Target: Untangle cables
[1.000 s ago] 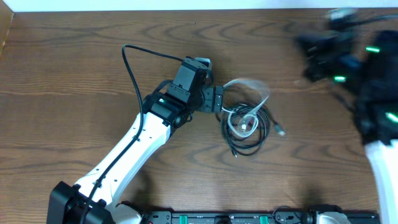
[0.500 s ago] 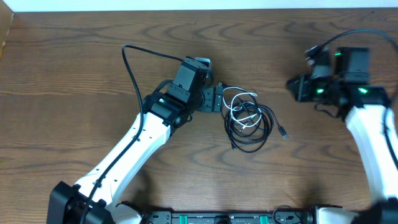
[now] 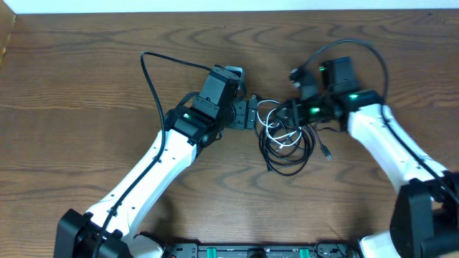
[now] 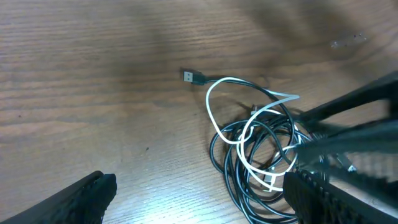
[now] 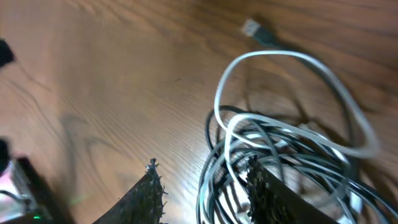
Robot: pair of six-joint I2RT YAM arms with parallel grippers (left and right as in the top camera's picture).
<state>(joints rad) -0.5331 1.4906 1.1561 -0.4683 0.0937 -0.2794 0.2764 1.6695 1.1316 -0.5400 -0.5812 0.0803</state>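
The cables lie in one tangled bundle mid-table, black loops with a white cord woven through them. My left gripper stands open just left of the bundle, touching nothing. In the left wrist view the bundle lies ahead and right of the gripper, with a plug pointing away. My right gripper hangs over the bundle's upper edge. In the right wrist view its jaws are apart, with cable strands passing between the fingers. The white loop arcs beyond them.
A thick black cord loops from the left arm over the table's left half. A loose black plug sticks out to the right of the bundle. A black rack runs along the front edge.
My right arm has swung in from the far right to the bundle, and its jaws have parted. The left arm has not moved. The white loop has settled lower.
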